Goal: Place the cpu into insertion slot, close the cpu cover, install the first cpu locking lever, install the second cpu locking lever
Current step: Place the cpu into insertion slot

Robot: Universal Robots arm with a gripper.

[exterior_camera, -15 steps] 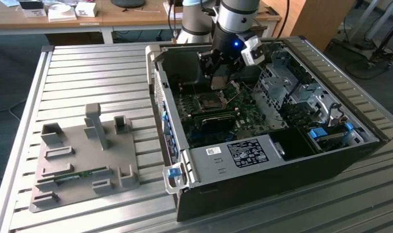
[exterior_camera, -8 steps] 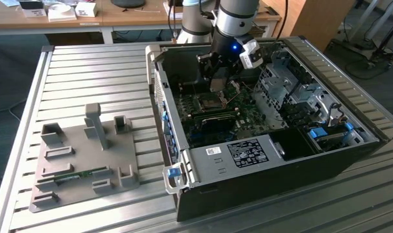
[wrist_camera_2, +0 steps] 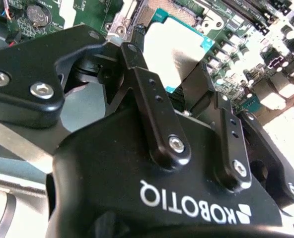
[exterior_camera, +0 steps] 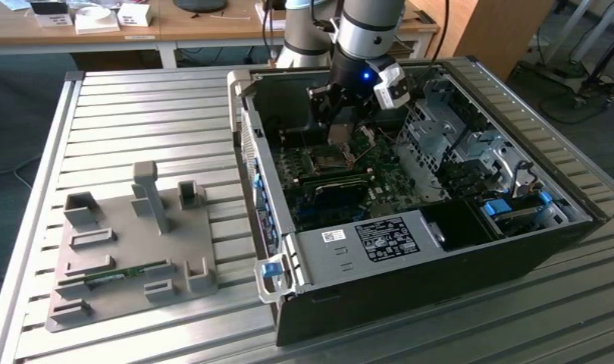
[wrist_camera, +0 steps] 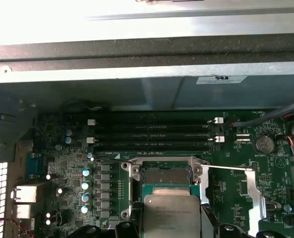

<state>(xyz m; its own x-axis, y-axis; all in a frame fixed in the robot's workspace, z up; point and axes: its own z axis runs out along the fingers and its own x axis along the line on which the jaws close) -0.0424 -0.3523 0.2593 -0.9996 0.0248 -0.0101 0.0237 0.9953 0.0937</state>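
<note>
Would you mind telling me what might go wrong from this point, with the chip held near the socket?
1. The black gripper holds the silver-topped square cpu raised by the open grey socket, not yet seated. If it descends tilted or offset, the socket's contacts may be damaged.
2. A thin metal lever juts out beside the socket. The wide black fingers might catch it on the way down.

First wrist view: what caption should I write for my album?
Gripper holding the cpu over the open socket.
</note>
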